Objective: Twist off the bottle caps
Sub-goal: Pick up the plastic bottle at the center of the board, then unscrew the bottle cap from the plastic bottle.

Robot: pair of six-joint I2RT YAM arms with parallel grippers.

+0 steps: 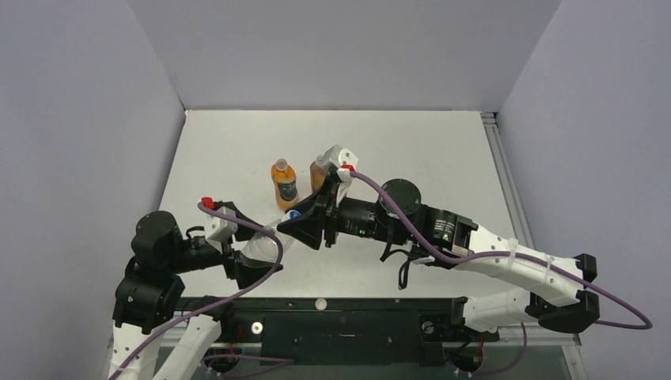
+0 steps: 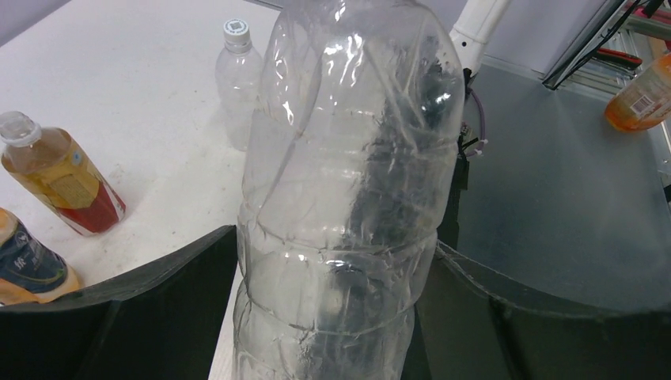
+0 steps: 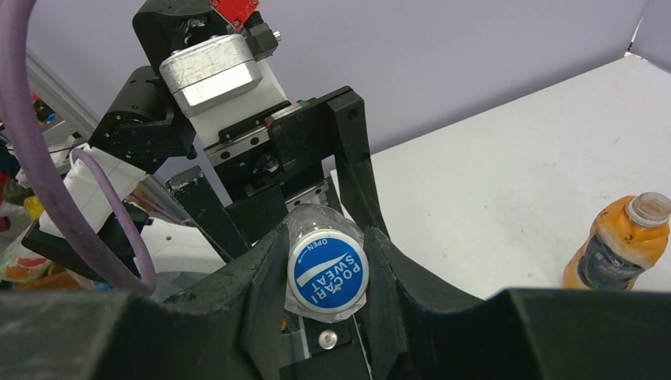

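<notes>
My left gripper [image 1: 255,257] is shut on the body of a large clear bottle [image 1: 265,244], which fills the left wrist view [image 2: 348,182] between the black fingers [image 2: 142,301]. The bottle lies tilted towards the right arm. My right gripper [image 1: 305,225] is shut on its blue cap [image 3: 327,275], one finger on each side. The cap also shows in the top view [image 1: 293,214]. An orange bottle with a dark label [image 1: 284,183] stands behind with an open neck [image 3: 647,207]. A reddish-brown bottle [image 1: 318,170] stands beside it, partly hidden by my right wrist.
A small clear bottle with a white cap [image 2: 236,71] stands on the white table [image 1: 427,158]. Another orange bottle [image 2: 642,99] lies off to the right in the left wrist view. A small white round thing [image 1: 320,303] sits on the black base rail. Grey walls enclose the table.
</notes>
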